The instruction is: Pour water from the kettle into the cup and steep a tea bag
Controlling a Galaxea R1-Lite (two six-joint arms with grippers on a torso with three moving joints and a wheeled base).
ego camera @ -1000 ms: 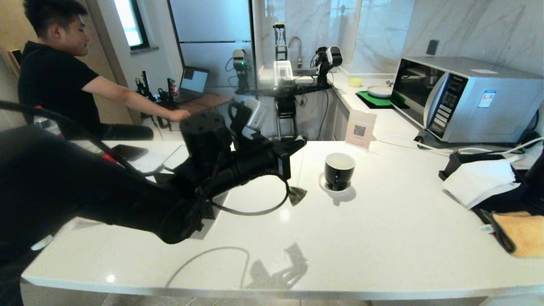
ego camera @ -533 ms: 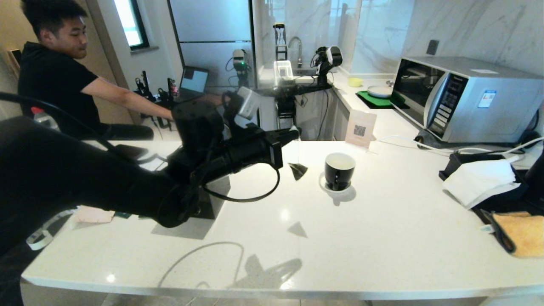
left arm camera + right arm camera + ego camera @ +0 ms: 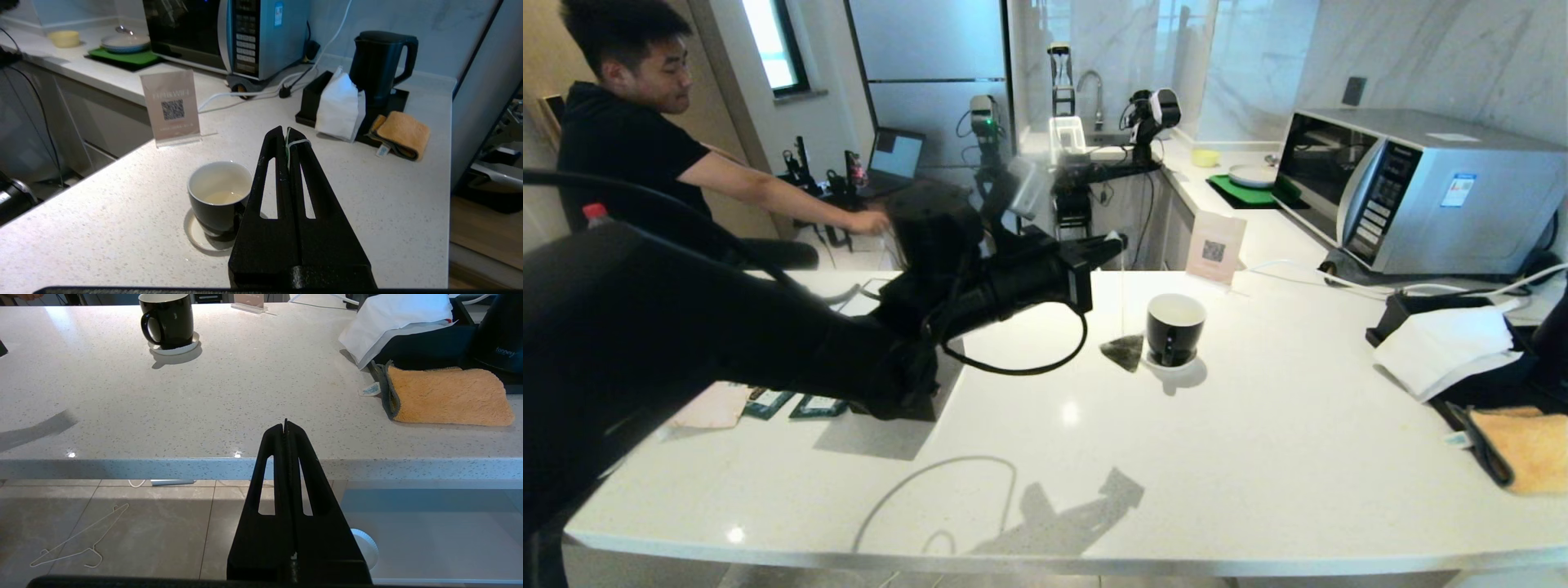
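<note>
Swung rightward since a second ago, and lifted off the counter [image 3: 1258, 457] then let lower: tea bag [image 3: 1123, 352], now dangling just left of the cup [image 3: 1174, 327] beside the saucer [image 3: 1176, 363]. Nearest, below the counter edge: right gripper [image 3: 285, 423], pressed closed on nothing. Farther in, above the counter: left gripper [image 3: 287, 134], pinched tight on the tag and string. Pale water [image 3: 224, 197] low in the cup. Beyond, by the orange cloth [image 3: 402, 133]: kettle [image 3: 378, 61] on its base.

Bright daylight, crisp counter [image 3: 1258, 457] shadows
</note>
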